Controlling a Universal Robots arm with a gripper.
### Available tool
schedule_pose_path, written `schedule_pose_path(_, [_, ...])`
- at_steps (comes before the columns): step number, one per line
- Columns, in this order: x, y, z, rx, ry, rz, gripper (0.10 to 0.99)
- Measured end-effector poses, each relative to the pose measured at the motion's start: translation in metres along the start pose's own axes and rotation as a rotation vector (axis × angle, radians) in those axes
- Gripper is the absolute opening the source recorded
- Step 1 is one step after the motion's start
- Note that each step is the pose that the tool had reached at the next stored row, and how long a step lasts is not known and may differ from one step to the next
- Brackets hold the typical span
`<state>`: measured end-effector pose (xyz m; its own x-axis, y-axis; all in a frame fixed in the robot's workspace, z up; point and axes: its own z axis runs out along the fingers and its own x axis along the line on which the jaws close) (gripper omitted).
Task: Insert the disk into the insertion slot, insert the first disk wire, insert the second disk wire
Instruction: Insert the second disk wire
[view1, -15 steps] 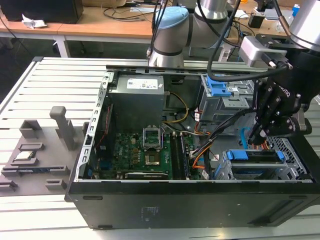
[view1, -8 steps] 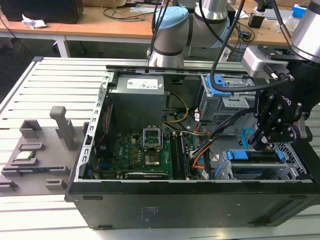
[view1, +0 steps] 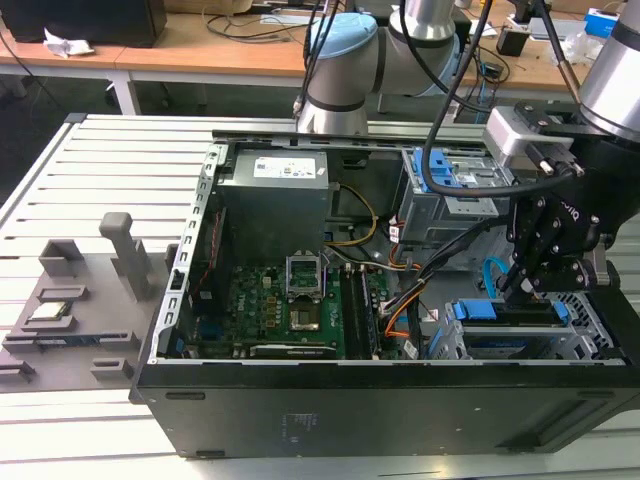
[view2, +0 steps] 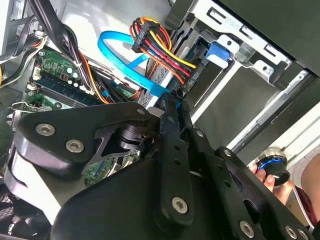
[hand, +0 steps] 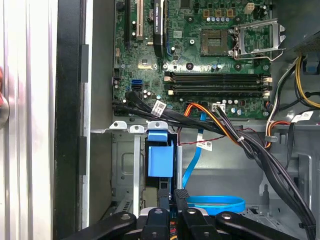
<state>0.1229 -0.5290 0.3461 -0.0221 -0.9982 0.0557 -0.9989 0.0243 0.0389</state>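
Note:
The disk (view1: 510, 312), black in a bright blue carrier (hand: 160, 159), sits inside the insertion slot (view1: 592, 335), the perforated silver cage (hand: 124, 170) at the case's corner on the exterior view's right. My gripper (view1: 522, 285) hangs right behind the disk. Its black fingers (view2: 169, 112) stand close together at the end of the second disk wire (view2: 120, 57), a flat light blue cable that loops beside them (hand: 216, 202). The first disk wire (view2: 165, 50), an orange, red, yellow and black bundle, runs toward the disk's back. Its far end is hidden.
The open computer case holds a green motherboard (view1: 290, 300), a grey power supply (view1: 280, 195) and a taller grey cage with a blue latch (view1: 450, 185). Black cable bundles (hand: 240, 142) cross beside the cage. Grey fixtures (view1: 80, 300) stand on the table. A hand (view2: 282, 182) holds a round knob.

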Motion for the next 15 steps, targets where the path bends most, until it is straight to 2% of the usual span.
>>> schedule_pose_path(15, [0.0013, -0.0020, 0.0045, 0.000, 0.0001, 0.000, 0.161])
